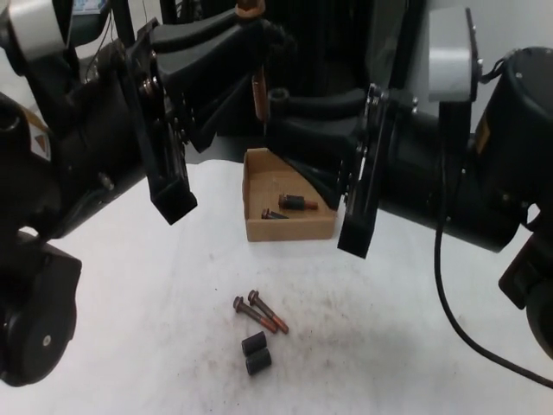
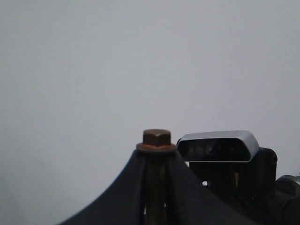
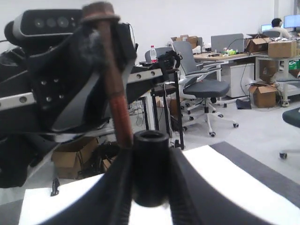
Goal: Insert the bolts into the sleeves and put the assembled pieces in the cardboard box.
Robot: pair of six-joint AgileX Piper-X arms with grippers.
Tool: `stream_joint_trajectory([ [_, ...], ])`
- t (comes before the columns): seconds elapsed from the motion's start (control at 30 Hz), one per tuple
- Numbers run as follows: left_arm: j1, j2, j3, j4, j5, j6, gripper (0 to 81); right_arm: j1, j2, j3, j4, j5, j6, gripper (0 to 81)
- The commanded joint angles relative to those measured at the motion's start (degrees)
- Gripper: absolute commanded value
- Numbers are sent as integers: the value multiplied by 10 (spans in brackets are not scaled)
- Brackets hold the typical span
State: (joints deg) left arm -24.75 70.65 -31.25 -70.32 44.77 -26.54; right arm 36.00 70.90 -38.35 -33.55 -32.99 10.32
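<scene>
Holding a rusty bolt (image 3: 114,89) by its shank, head uppermost, our left gripper (image 2: 157,157) is clenched on it high above the bench. Our right gripper (image 3: 151,157) grasps a black sleeve (image 3: 150,180), bore facing up. The bolt's long axis leans slightly off vertical, and its tip sits just beside the sleeve's rim, not inside. We judge the tip must shift sideways over the bore. The cardboard box (image 1: 289,229) lies below both grippers.

Rusty bolt (image 3: 116,93) tip beside black sleeve (image 3: 150,168) mouth, two bolts (image 1: 260,313), two sleeves (image 1: 256,353) before cardboard box (image 1: 289,231)
</scene>
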Motion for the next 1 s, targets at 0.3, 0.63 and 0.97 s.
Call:
stream_joint_trajectory([
  [0.3, -3, -1, -8, 4, -17, 6, 3, 3, -2, -7, 25, -4, 0, 8],
  [0.63, -3, -1, -8, 24, -19, 8, 3, 41, -2, -7, 28, -15, -41, 8],
  [0.97, -3, -7, -8, 15, -19, 8, 3, 7, -2, -7, 29, -12, -41, 8],
])
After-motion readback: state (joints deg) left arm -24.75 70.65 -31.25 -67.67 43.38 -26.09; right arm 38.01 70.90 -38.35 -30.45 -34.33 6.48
